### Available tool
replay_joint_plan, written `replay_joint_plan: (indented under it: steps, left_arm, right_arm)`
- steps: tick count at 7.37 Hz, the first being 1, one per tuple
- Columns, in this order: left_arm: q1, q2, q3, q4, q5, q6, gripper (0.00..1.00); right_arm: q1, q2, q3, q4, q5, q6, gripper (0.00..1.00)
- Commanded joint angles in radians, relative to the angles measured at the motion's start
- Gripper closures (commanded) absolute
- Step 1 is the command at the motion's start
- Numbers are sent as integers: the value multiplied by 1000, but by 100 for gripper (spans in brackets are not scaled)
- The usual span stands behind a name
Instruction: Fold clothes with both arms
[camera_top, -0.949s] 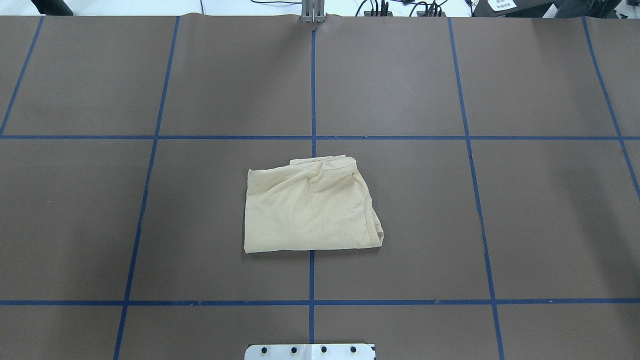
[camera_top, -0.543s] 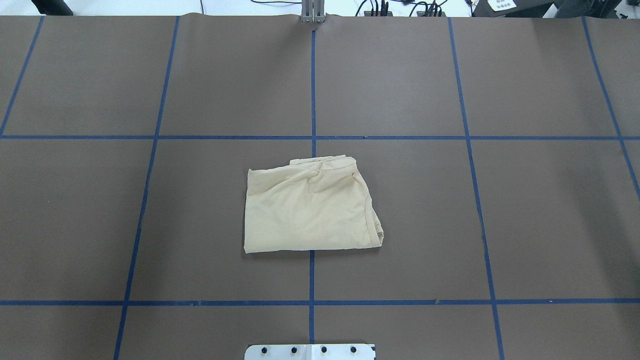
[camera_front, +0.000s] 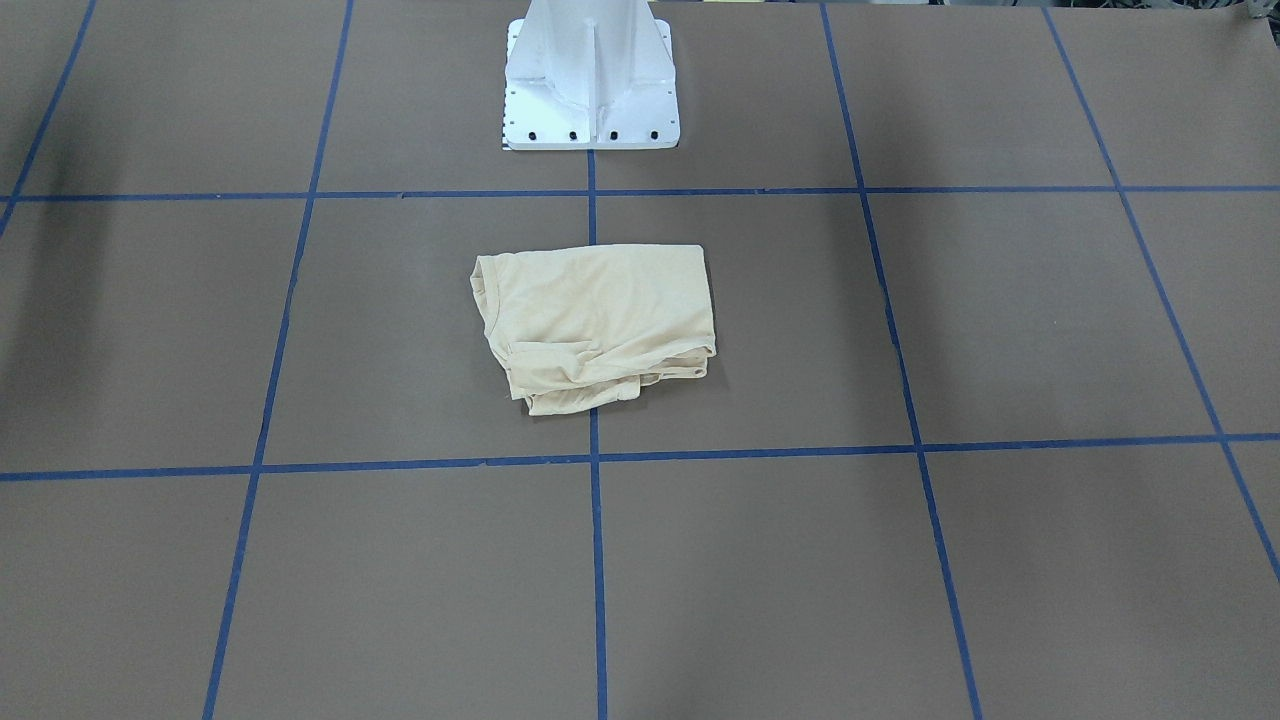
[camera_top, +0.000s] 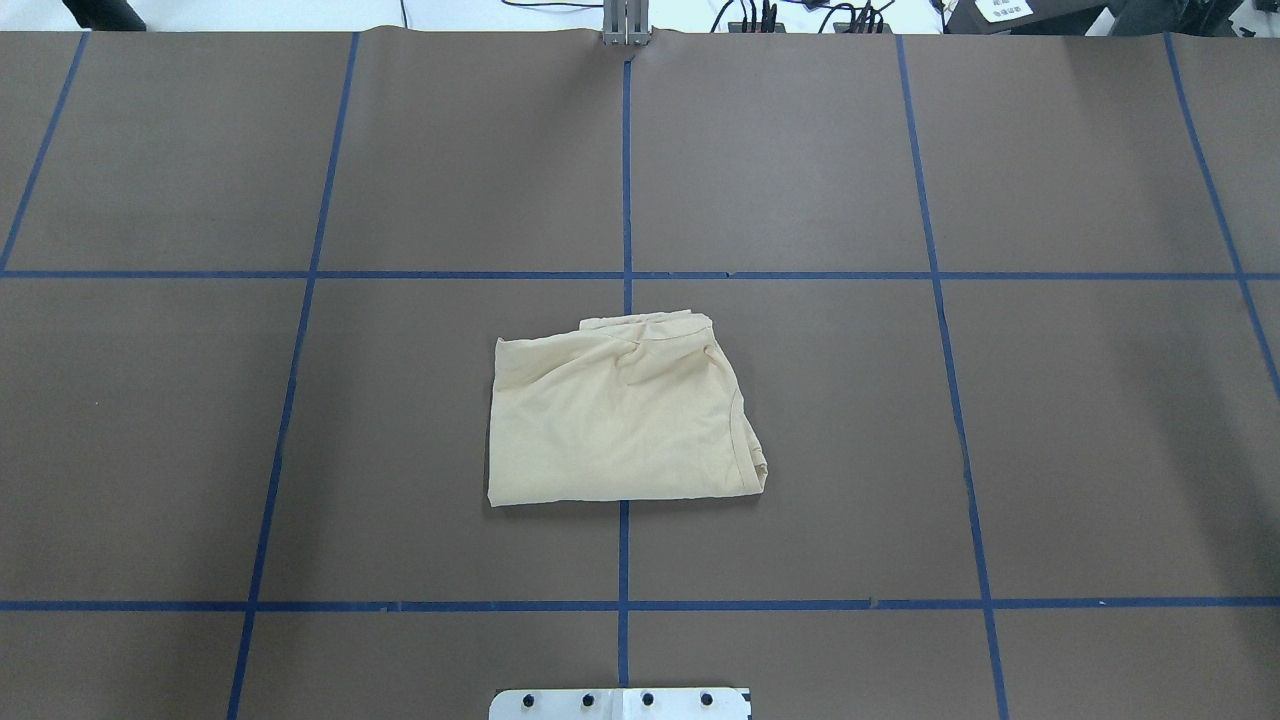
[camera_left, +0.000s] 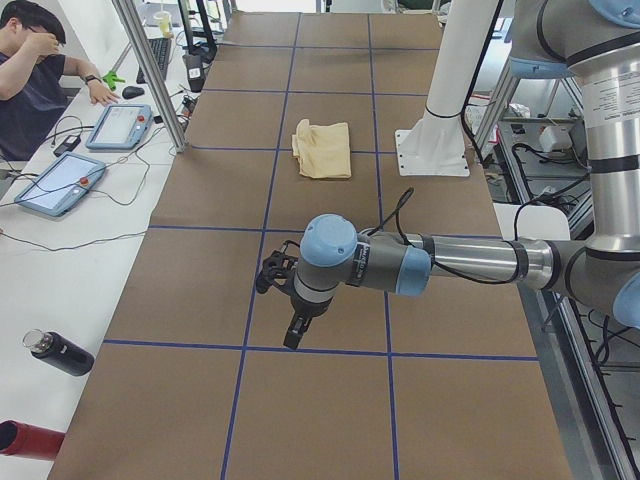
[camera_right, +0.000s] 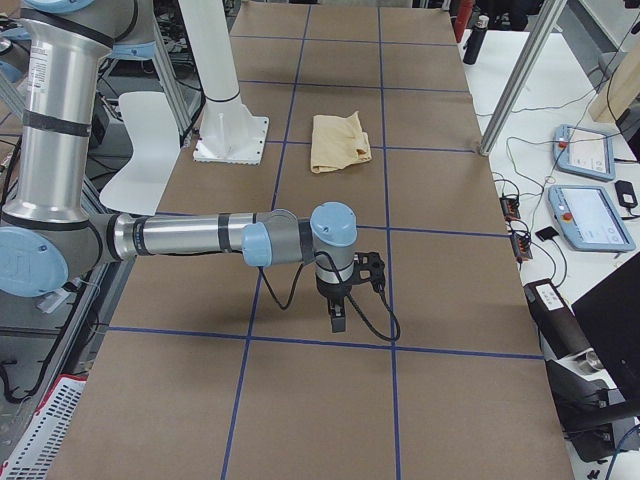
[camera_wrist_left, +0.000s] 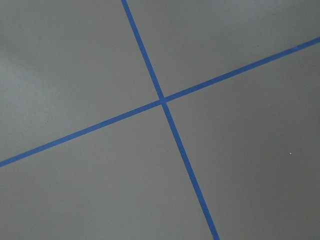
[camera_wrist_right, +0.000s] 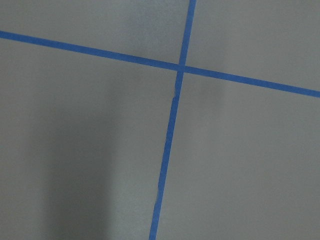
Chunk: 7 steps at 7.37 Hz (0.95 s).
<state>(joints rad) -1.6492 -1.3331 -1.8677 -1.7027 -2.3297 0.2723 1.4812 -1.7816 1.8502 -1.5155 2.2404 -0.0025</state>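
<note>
The pale cream-yellow shirt (camera_top: 620, 420) lies folded into a compact rectangle at the table's middle, just in front of the pedestal, print hidden. It also shows in the front-facing view (camera_front: 600, 315) and both side views (camera_left: 322, 148) (camera_right: 335, 140). My left gripper (camera_left: 290, 335) hangs over the brown table far to the left of the shirt, holding nothing. My right gripper (camera_right: 337, 318) hangs far to the right, also holding nothing. I cannot tell whether either is open or shut. Both wrist views show only table and blue tape.
The white pedestal base (camera_front: 590, 90) stands at the robot's edge behind the shirt. Blue tape lines (camera_top: 625, 275) grid the brown table cover. A seated operator (camera_left: 30, 80), control tablets (camera_left: 122, 125) and bottles (camera_left: 55, 352) are on the side bench beyond the table's far edge.
</note>
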Motion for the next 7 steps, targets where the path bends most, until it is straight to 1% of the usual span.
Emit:
replay_joint_plan:
  steps: [1,2,7]
  left_arm:
    - [0,26,-8,-11,3,7,0]
    - [2,26,-13,-11,-5,8,0]
    - [0,31,-15,-12,1,10,0]
  right_arm:
    - [-1,-57,0,1,-1,-1,0]
    - [1,-68,1,20,-1,-1,0]
    - [1,-62,0,21,11,6,0]
